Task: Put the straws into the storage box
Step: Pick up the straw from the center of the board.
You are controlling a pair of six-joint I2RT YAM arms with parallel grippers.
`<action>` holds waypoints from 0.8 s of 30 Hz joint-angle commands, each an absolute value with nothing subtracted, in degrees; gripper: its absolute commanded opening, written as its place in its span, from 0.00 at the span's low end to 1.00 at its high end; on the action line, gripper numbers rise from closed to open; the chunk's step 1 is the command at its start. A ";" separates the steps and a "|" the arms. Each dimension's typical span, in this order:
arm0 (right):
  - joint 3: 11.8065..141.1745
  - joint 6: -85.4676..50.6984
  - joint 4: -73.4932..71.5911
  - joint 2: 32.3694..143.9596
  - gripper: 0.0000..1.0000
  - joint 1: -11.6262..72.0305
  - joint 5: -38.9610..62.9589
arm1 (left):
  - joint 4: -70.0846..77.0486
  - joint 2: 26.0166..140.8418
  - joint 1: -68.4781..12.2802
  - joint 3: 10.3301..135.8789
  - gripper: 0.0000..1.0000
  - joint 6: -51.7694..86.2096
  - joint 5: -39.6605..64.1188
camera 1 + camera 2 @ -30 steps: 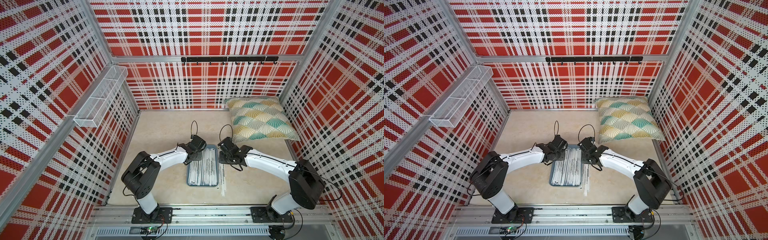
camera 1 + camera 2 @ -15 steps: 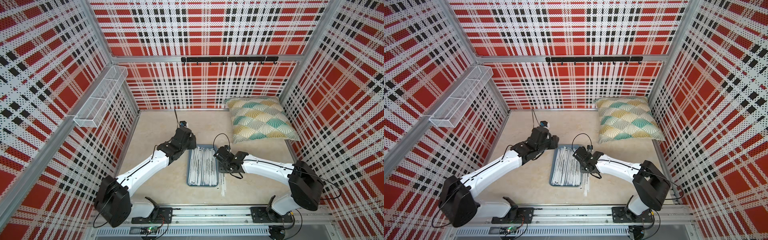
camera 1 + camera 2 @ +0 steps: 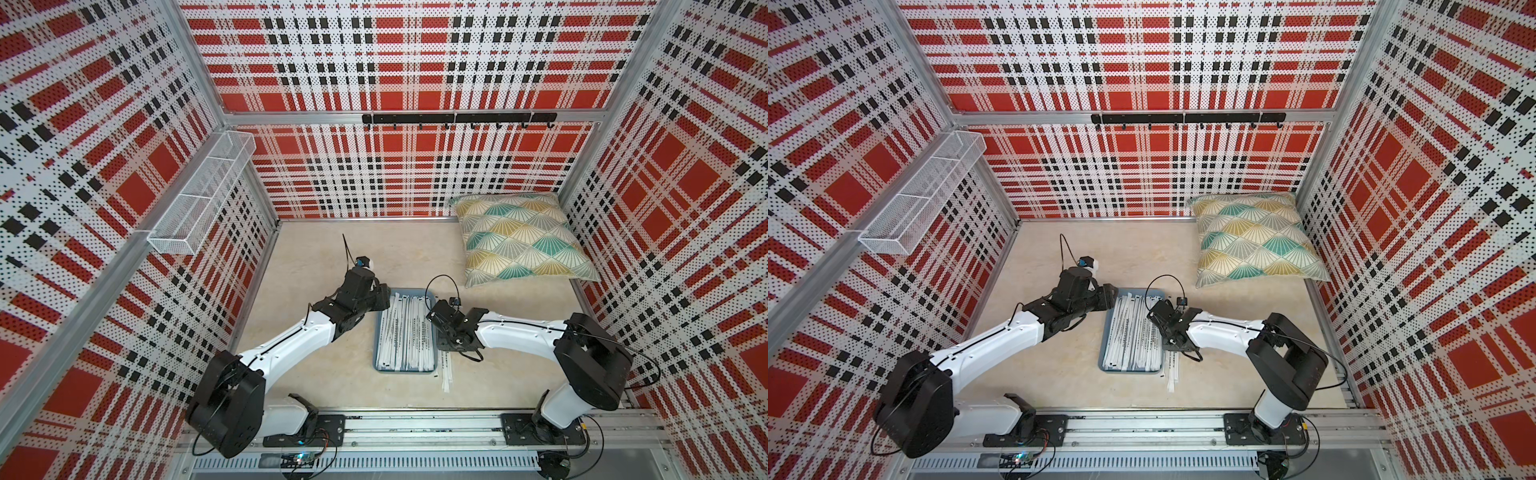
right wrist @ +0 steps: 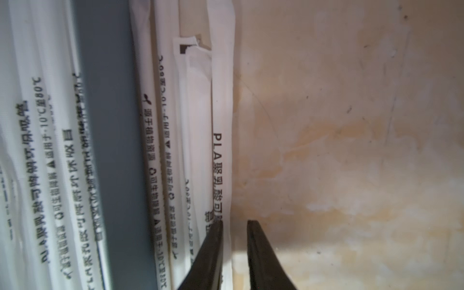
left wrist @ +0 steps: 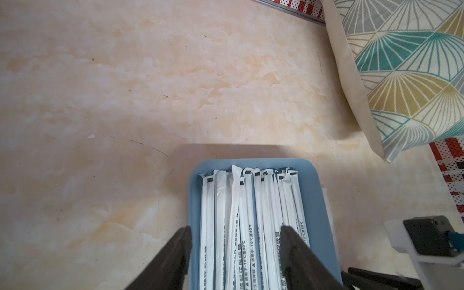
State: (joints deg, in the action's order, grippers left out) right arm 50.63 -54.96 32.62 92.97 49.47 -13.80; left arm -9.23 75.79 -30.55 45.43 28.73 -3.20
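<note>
The left gripper (image 5: 236, 241) is hovering over the far end of the slate-blue storage box (image 5: 251, 162), its fingers (image 5: 180, 253) spread wide. One tip is hanging above the box's side rim and the other is sitting over the wrapped straws (image 5: 253, 213), so most of the bundle is lying between and beneath the two tips, with nothing held. The straws are lying lengthwise in the box, side by side, filling it in both top views (image 3: 405, 332).

A few loose straws (image 4: 222, 100) are lying on the beige table (image 4: 351, 125) just outside the box's long wall (image 4: 108, 150), parallel to it. The right gripper (image 4: 234, 251) is reaching down over them, its fingers nearly together with only a slim gap. The outermost loose straw is running under one fingertip and into that gap. Whether they are actually pinching it cannot be told
</note>
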 commanded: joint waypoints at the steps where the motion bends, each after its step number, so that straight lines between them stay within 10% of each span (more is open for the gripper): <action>1: 49.52 -55.02 30.65 94.00 0.25 48.78 -13.45 | -7.18 75.23 -30.33 44.29 0.61 29.09 -2.63; 24: 63.04 -54.17 39.63 89.36 0.12 51.70 -15.43 | -12.65 72.69 -24.14 40.42 0.57 29.49 -2.24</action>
State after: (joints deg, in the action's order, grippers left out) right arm 57.43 -53.39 37.76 91.26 49.08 -14.55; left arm -10.28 75.50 -24.99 41.87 29.23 -2.98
